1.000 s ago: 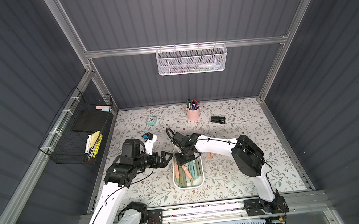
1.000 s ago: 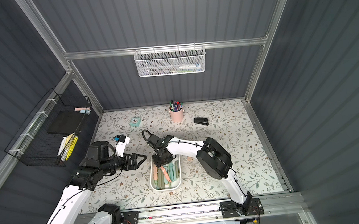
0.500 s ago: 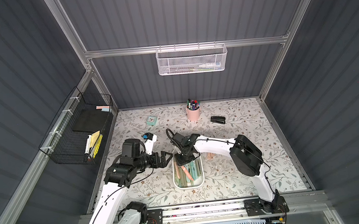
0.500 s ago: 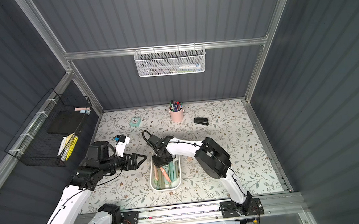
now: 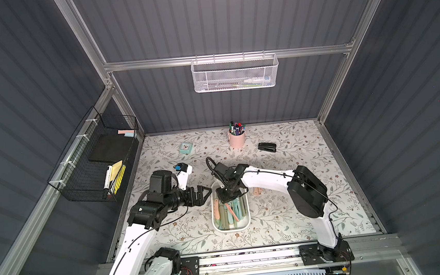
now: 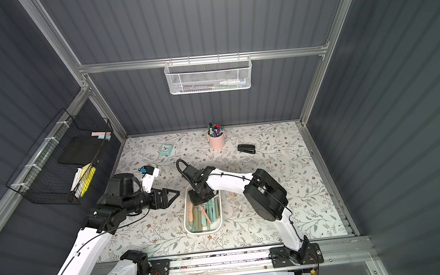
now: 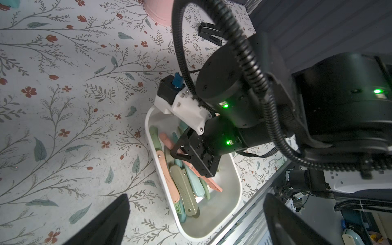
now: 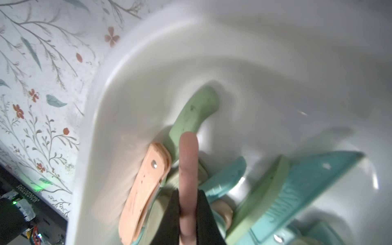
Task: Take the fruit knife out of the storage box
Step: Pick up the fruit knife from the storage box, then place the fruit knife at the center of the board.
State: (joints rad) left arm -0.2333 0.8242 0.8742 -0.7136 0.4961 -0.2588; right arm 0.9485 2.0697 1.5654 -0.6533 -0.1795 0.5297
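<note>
Right tool [image 8: 188, 194] pinches pink fruit knife [image 8: 188, 152] inside storage box [image 8: 275, 63].

Storage box [image 5: 231, 230]: plain white. Fruit knife [image 8: 187, 169]: dusty pink; other knives [image 7: 184, 191] salmon, olive, mint, teal. Desk [image 5: 287, 218]: white, grey-green leaf sprigs, small red flowers. Right claw [image 8: 188, 192]: black. Pen cup [image 5: 237, 140]: pale pink.

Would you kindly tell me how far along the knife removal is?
Done: the right end effector is down in the storage box, shut on a pink fruit knife. In hand: that grip, with the knife lying across the other knives inside the box. Left: lifting it clear and setting it down outside. The left end effector hangs open beside the box.
</note>
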